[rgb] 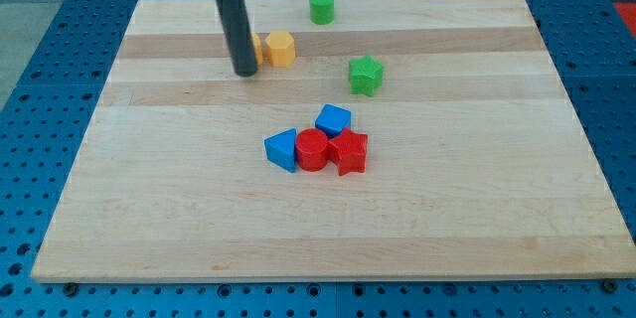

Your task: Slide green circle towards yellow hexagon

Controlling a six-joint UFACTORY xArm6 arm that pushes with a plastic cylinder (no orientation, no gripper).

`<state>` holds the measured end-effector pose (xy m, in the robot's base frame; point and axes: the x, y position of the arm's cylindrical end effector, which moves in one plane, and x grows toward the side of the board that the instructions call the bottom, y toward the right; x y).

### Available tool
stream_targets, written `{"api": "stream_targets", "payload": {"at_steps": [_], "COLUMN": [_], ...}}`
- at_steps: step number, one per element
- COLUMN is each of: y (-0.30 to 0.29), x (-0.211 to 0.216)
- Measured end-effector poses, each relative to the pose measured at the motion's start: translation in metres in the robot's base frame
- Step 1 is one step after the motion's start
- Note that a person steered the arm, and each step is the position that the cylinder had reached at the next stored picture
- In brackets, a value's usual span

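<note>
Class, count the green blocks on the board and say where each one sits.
2: the green circle near the view's top edge, the green star below and right of it. None seems hidden.

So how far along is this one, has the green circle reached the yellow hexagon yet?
Nothing looks done: the green circle sits near the view's top, clearly apart from the yellow hexagon. My tip rests left of the hexagon, beside a partly hidden yellow block, not touching the circle. Left: bring the tip round the circle and push it down-left to the hexagon.
</note>
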<state>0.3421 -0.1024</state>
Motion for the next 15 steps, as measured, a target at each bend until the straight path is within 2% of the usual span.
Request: {"api": "stream_targets", "payload": {"at_steps": [1,4,5,6,7,9,10,13,15], "y": [0.009,-0.077,-0.083,-0.075,-0.046,-0.026,0.035,0.14,0.115], "x": [-0.001,0.036,0.002,-0.084,-0.148,-0.151,-0.15,-0.149,-0.124]}}
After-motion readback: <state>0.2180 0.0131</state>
